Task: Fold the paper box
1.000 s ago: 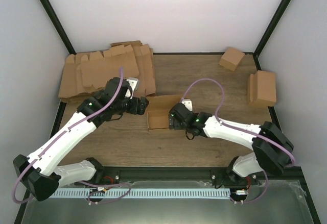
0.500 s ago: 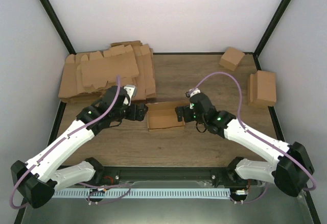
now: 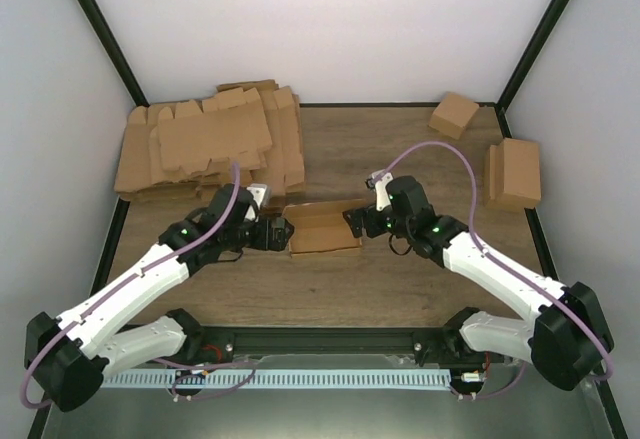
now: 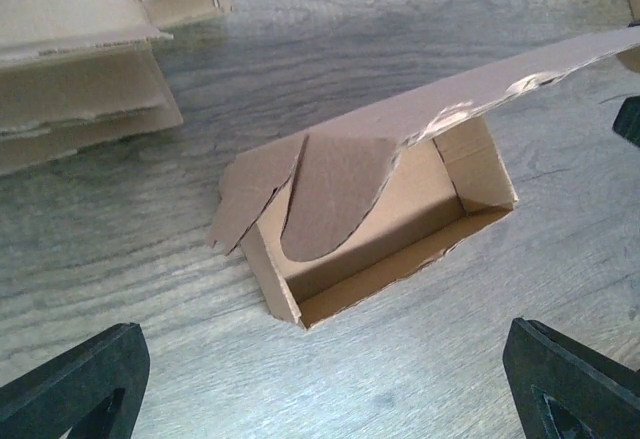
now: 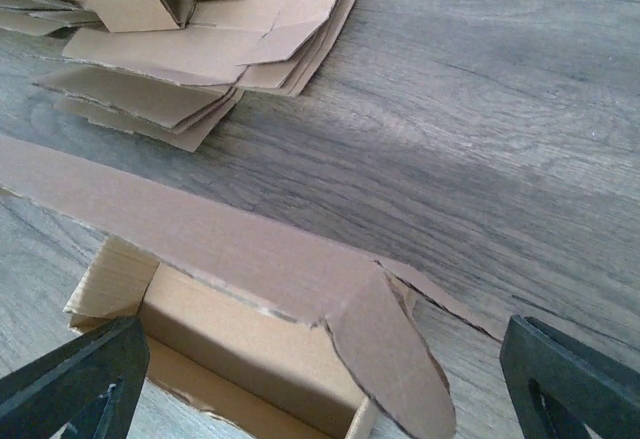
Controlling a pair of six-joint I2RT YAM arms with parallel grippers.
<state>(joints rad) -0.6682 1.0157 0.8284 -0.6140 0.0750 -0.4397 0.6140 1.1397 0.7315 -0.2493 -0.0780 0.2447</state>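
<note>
Sitting mid-worktop (image 3: 400,279), the paper box (image 3: 322,229) rests open-topped, its long lid flap raised, between the two arms. At its left end the left fingers (image 4: 80,379) stand spread wide, and at its right end the right fingers (image 5: 80,374) do likewise, both holding nothing. A pile of flat blanks (image 3: 210,144) lies behind, to the left.

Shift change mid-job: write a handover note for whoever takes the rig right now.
Left tool: open, empty, near the left end of the paper box.
Right tool: open, empty, near the box's right end.
Box: mid-table, on the near side of the pile of flat blanks, held by neither tool.
Done: base and four walls stand.
Left: the lid flap is raised along the far long wall, with its rounded ear tabs loose. Fold it down and tuck it in.
</note>
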